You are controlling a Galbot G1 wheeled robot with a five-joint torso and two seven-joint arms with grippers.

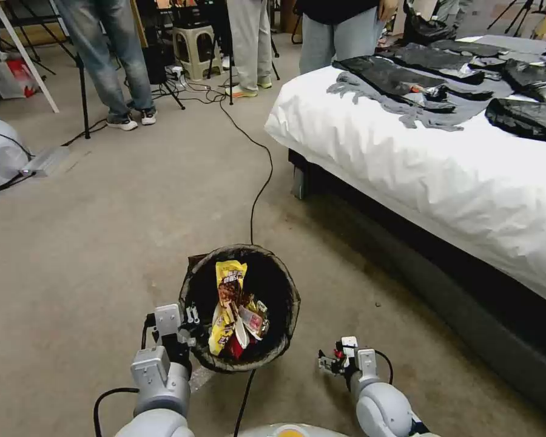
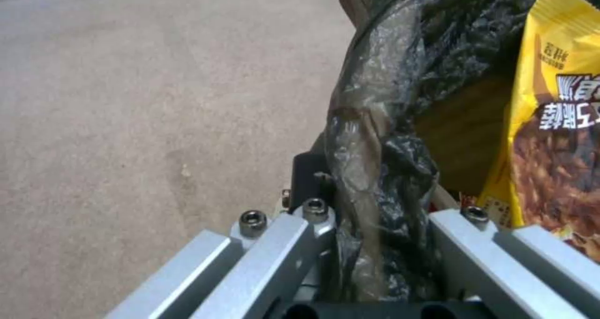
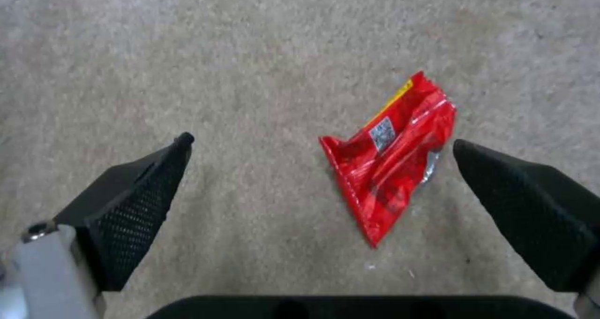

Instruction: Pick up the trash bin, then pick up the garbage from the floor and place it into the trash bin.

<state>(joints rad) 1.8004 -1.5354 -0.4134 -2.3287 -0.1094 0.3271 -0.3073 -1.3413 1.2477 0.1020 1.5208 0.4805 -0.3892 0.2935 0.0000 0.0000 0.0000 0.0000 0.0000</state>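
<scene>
The trash bin [image 1: 289, 301], lined with a crinkled black bag, hangs just above the carpet in front of me. My left gripper [image 1: 188, 318] is shut on its near left rim; in the left wrist view the bag-covered rim [image 2: 365, 136] runs between the fingers [image 2: 309, 172]. Inside lie garbage pieces: a tall yellow-brown snack wrapper [image 1: 227, 297] [image 2: 556, 136] and red-and-white wrappers [image 1: 252, 320]. My right gripper [image 1: 335, 362] is low to the right of the bin. It is open [image 3: 322, 143] and looks slantwise down at a red wrapper [image 3: 391, 162] lying flat on the carpet between its fingertips.
A bed with a white sheet [image 1: 467, 176] and dark clothes [image 1: 418, 79] takes up the right side, its dark base close to my right arm. A black cable [image 1: 261, 182] runs across the carpet to the bin. People's legs and tripods stand at the back; a white device [image 1: 0, 152] sits far left.
</scene>
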